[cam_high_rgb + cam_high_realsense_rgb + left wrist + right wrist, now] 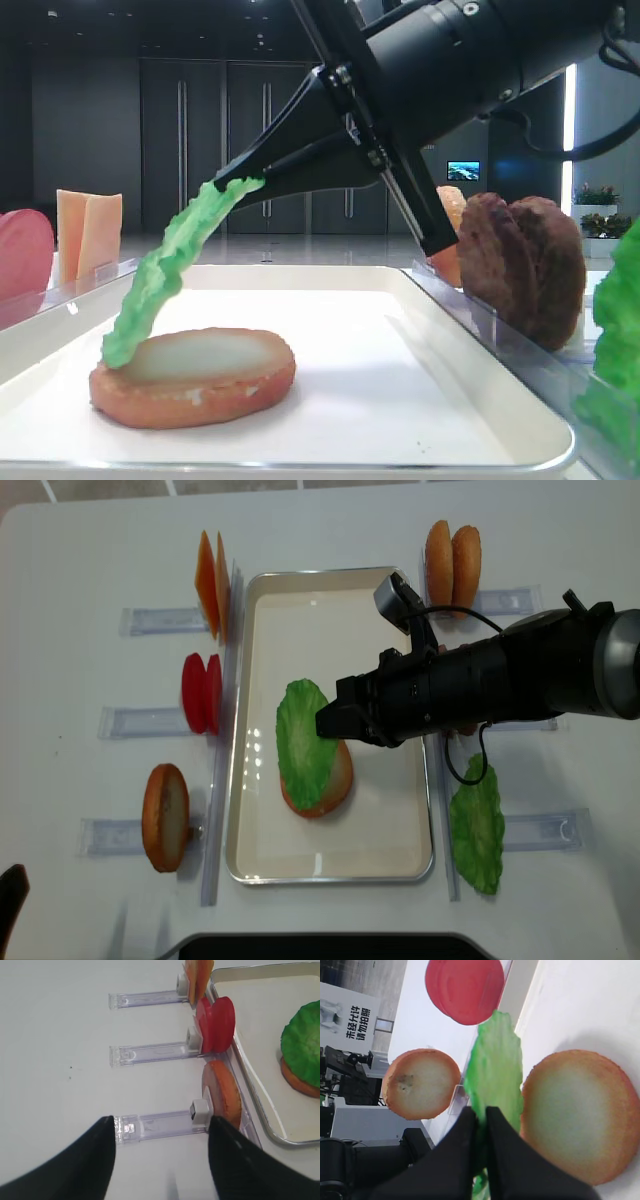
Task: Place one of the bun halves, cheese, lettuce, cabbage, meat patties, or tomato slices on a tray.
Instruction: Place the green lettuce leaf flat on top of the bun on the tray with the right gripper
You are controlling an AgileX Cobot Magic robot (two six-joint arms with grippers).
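A bun half (200,390) lies pale face up on the off-white tray (400,380), left of its middle. My right gripper (240,183) is shut on the top edge of a green lettuce leaf (160,280). The leaf hangs down at a slant and its lower end touches the bun. From above, the lettuce (300,745) covers most of that bun half (340,775), with the right gripper (322,722) at its right edge. In the right wrist view the gripper (481,1112) pinches the leaf (495,1065) beside the bun (580,1115). My left gripper (163,1121) stands open over the table, left of the tray.
Clear holders flank the tray. On the left stand cheese slices (210,580), tomato slices (200,692) and another bun half (165,817). On the right are two golden buns (452,560), dark meat patties (525,265) and a second lettuce leaf (478,825).
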